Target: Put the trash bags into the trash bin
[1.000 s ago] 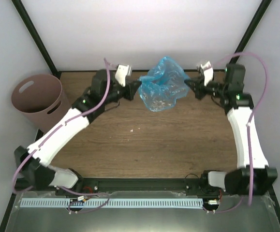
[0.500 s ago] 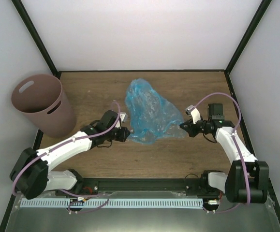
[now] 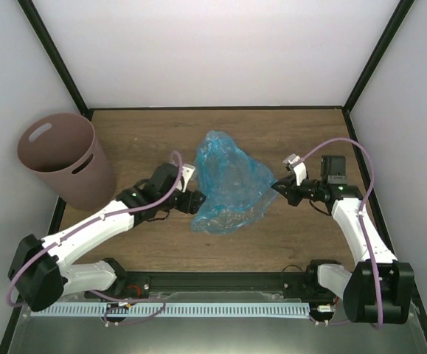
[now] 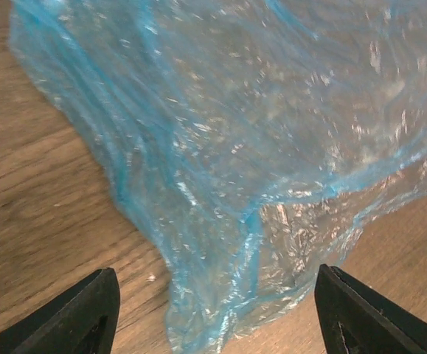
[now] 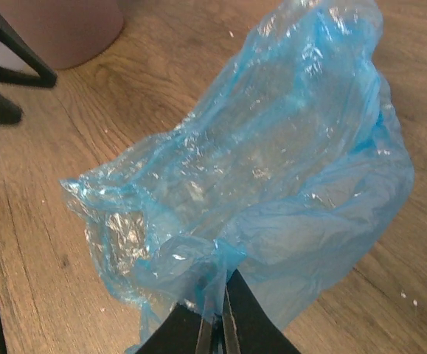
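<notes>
From above, we see the thin, crinkly, translucent light-blue plastic trash bag (image 3: 231, 188) lying spread in a loose heap on the brown wooden bench (image 3: 147, 133), about midway between the two arms. The round, tapered mauve-brown plastic trash bin (image 3: 80, 177) stands upright at the bench's far-left corner, well apart from the bag, its mouth open and an oval cut-out showing near the rim. The left gripper (image 3: 197, 200) sits low at the bag's left edge, and the right gripper (image 3: 276, 188) meets the bag's right edge. In the left wrist view, the two dark fingers stand wide apart at the bottom corners. The bag's wrinkled lower edge reaches down between them, resting on the wood and clamped by neither finger. In the right wrist view, the fingers are pressed together on a bunched fold at the bag's near edge, so this gripper holds the bag while the rest of the plastic billows away from it over the bench. The bin's base shows at the upper left of that view, and the dark angular shapes at the left edge are probably the other gripper's parted fingers.
</notes>
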`<state>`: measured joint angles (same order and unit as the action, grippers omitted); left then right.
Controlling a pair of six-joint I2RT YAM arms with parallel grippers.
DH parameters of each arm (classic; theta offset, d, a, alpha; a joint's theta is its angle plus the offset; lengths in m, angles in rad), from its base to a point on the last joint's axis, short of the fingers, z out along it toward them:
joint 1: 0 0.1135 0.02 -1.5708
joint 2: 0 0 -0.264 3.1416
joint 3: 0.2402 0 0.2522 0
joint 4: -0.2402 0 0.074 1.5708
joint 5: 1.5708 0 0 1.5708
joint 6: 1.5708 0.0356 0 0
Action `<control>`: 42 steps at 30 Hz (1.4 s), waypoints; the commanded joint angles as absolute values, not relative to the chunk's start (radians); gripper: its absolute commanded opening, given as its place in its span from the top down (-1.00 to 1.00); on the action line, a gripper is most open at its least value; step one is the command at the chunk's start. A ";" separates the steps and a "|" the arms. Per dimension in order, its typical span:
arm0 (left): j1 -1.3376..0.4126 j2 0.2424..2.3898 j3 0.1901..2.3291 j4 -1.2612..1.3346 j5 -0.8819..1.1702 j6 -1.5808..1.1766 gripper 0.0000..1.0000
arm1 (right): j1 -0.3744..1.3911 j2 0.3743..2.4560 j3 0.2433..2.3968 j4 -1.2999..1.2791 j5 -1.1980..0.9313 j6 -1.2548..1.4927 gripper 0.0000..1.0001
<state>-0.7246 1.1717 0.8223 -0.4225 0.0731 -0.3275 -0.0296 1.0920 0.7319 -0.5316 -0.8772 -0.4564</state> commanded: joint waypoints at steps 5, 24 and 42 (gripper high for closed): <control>-0.865 1.414 0.964 -0.499 -0.078 -0.168 -0.48 | -0.031 1.082 0.761 -0.481 -0.953 -0.411 0.99; -1.044 1.678 1.119 -0.309 -0.262 0.050 -0.46 | -0.031 1.074 0.747 -0.470 -0.969 -0.389 0.99; -1.061 1.704 1.169 -0.131 -0.025 0.083 -0.45 | -0.031 1.077 0.744 -0.469 -0.954 -0.386 0.99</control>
